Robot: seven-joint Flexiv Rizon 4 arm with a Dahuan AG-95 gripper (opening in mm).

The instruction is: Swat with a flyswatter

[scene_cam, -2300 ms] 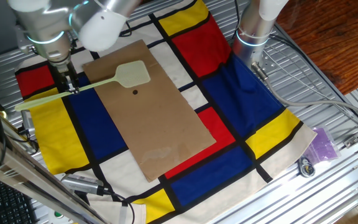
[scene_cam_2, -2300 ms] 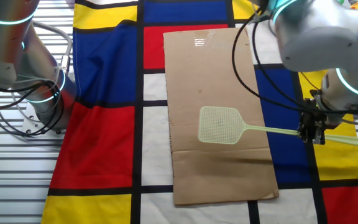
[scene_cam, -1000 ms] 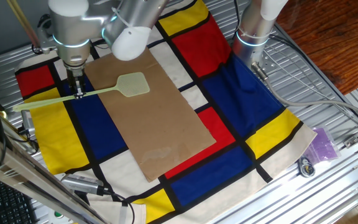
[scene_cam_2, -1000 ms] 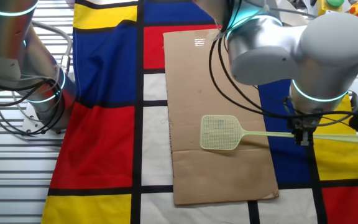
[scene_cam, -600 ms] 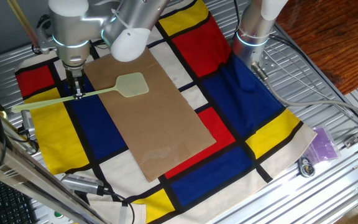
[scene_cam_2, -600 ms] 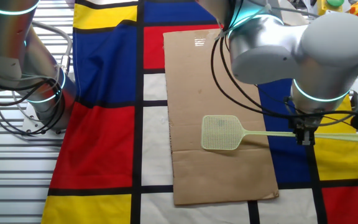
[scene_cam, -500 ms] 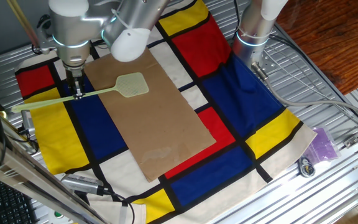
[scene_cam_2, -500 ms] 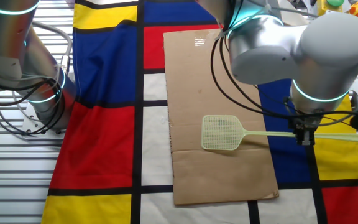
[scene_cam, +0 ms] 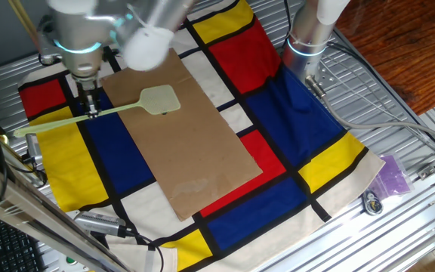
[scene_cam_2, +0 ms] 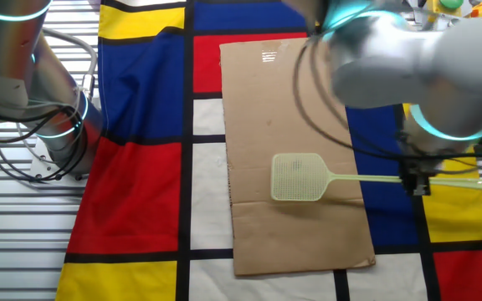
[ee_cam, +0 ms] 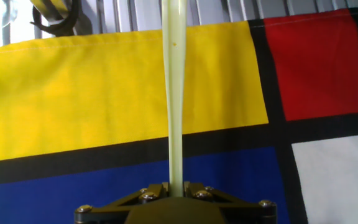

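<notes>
Closest to where I stand, the gripper (scene_cam: 91,112) is pinched on the long thin handle of the flyswatter (scene_cam: 97,113), roughly two thirds of the way along from the handle's free end. In the hand view the pale yellow-green handle (ee_cam: 174,93) runs straight up toward twelve o'clock from between the closed fingers, crossing a blue, then a black, then a yellow patch of the checked cloth (ee_cam: 73,99). Beyond the grip, in one fixed view, the handle reaches toward two o'clock and ends in the small squarish mesh head (scene_cam: 160,100), which sits over the upper part of the brown sheet (scene_cam: 195,151). In the other fixed view the head (scene_cam_2: 298,177) lies over the sheet (scene_cam_2: 295,109) at nine o'clock from the gripper (scene_cam_2: 414,181), apparently flat on it or just above; I cannot tell which. Compared with half a second ago the swatter has hardly shifted, but the arm's upper body is now smeared with motion blur (scene_cam_2: 408,58) and appears a little displaced, so the arm has started moving again after a brief pause. I judge that a swat has just landed and the swatter is beginning to lift for another stroke. Farthest away, a second robot base (scene_cam: 308,34) stands idle at the cloth's far edge.
</notes>
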